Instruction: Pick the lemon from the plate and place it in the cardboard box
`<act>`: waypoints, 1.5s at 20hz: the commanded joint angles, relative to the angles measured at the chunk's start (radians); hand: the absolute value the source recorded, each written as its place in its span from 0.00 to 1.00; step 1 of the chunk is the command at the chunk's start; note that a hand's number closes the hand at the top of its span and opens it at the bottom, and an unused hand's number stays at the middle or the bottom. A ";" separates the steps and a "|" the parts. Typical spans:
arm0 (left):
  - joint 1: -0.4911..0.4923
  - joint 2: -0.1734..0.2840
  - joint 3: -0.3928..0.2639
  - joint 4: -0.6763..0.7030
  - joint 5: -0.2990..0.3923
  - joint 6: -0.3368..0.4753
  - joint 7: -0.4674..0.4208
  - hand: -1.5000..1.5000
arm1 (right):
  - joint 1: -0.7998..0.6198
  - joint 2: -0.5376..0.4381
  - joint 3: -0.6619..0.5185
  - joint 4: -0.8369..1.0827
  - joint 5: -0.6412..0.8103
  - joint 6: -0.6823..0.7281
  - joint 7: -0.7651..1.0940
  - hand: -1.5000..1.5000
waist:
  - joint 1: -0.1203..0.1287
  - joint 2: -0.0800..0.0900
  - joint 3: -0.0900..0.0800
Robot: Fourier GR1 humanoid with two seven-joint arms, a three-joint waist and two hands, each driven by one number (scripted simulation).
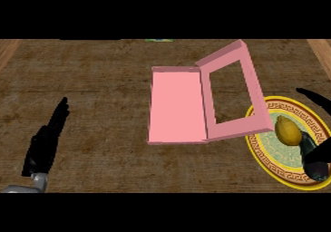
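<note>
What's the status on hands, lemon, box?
Left hand open, resting at left. Right hand open around lemon, still on plate. Pink box open, beside plate.

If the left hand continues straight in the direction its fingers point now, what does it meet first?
Probably nothing: the left hand points up the view over bare counter, well left of the pink box. Depth is unclear.

Pink open box (176, 106), lid same pink. Yellow oval lemon (285, 130) on round plate (281, 170): bright yellow rim, dark key-pattern band on gold inside it, pale green centre. Both hands black: left hand (46, 142), right hand (319, 156). Counter (94, 90) mottled brown, woven-looking, lighter wood strips at both side edges.
</note>
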 commanded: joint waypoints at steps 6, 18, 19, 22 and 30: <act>0.024 -0.036 0.054 -0.038 -0.059 -0.042 0.022 0.50 | 0.094 0.072 -0.033 0.004 0.150 0.015 -0.024 0.00 | -0.003 0.000 0.000; 0.078 -0.112 0.111 -0.112 -0.146 -0.103 0.051 0.50 | 0.025 0.206 -0.115 0.064 0.276 0.053 -0.054 0.00 | 0.001 0.000 0.000; 0.028 -0.096 0.128 -0.102 -0.144 -0.131 0.074 0.50 | 0.026 0.230 -0.098 0.100 0.307 0.026 -0.079 0.00 | 0.000 0.000 0.001; 0.074 -0.114 0.157 -0.114 -0.141 -0.167 0.056 0.50 | 0.060 0.222 -0.149 0.032 0.305 0.077 -0.077 0.00 | -0.001 0.000 0.000; 0.037 -0.127 0.223 -0.046 -0.144 -0.214 -0.001 0.50 | -0.027 0.284 -0.157 0.088 0.351 0.113 -0.043 0.00 | 0.001 0.000 0.000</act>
